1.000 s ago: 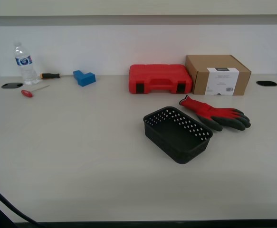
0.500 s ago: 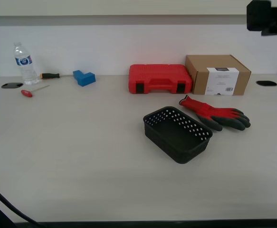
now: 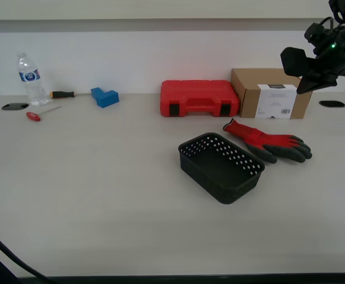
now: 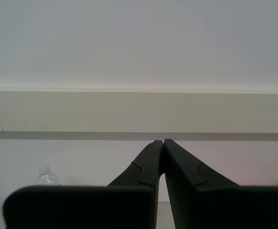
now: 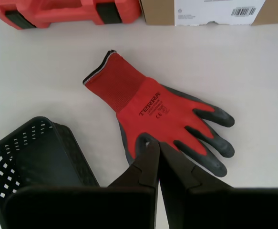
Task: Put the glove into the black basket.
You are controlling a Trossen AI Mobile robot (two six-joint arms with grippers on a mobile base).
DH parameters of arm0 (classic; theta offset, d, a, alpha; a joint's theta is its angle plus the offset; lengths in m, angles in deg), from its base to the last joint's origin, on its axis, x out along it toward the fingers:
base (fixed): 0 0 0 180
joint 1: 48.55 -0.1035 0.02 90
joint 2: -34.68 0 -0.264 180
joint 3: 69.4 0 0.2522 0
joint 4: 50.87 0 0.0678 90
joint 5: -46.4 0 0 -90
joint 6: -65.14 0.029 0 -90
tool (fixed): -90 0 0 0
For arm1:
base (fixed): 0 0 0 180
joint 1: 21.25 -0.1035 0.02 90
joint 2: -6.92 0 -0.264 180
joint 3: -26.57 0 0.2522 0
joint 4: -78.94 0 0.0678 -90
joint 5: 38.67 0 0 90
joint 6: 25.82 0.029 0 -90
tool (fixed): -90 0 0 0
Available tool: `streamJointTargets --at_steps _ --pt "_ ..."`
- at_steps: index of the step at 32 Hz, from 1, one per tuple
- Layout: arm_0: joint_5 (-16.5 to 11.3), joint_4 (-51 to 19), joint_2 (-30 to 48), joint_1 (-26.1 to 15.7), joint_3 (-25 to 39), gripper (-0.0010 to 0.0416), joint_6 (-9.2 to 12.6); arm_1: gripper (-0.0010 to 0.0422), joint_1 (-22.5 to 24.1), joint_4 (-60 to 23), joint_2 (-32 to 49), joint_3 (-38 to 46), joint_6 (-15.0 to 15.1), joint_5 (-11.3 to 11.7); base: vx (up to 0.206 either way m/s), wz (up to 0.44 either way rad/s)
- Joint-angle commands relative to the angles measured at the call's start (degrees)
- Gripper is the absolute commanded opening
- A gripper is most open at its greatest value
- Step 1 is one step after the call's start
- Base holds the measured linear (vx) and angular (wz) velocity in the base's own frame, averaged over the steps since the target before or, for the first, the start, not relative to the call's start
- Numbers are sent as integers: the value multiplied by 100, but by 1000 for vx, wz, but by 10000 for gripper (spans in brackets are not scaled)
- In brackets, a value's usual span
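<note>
Hovering with jaws pressed together, my first gripper [image 5: 159, 145] hangs above the glove [image 5: 155, 112] beside the black basket [image 5: 31, 157].

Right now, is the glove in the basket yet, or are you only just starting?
Only just starting. Nothing is done yet: the glove lies flat on the table beside the black basket, which is empty. In hand: my first tool hangs above the glove with jaws together, holding nothing. My second tool is shut too, facing the wall. Left to do: open, grab the glove, drop it in the basket.
</note>
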Motion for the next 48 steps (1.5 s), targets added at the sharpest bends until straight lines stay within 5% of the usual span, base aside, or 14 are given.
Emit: streamJointTargets --at_steps 1,13,19,35,37,39,41,48 --pt "284 -81 7 -4 -11 1 -76 0 -2 22 2 2 2 20 0 0" --pt "367 -754 1204 44 516 1 -629 0 -2 17 2 2 2 20 0 0" --pt "275 -750 1657 44 999 4 -590 0 -2 17 2 9 2 20 0 0" --pt "826 -778 2933 114 1897 175 -713 0 0 13 2 2 2 20 0 0" --pt "1032 -793 3010 146 1912 194 -896 0 -2 15 2 7 2 20 0 0" --pt "1467 -743 3005 177 1891 210 -1322 0 -2 15 2 2 2 20 0 0" --pt "1641 -723 3001 192 1919 214 -1416 0 -2 20 2 2 2 20 0 0" --pt "1456 -470 3342 221 1958 194 -1554 0 0 15 2 2 2 20 0 0"
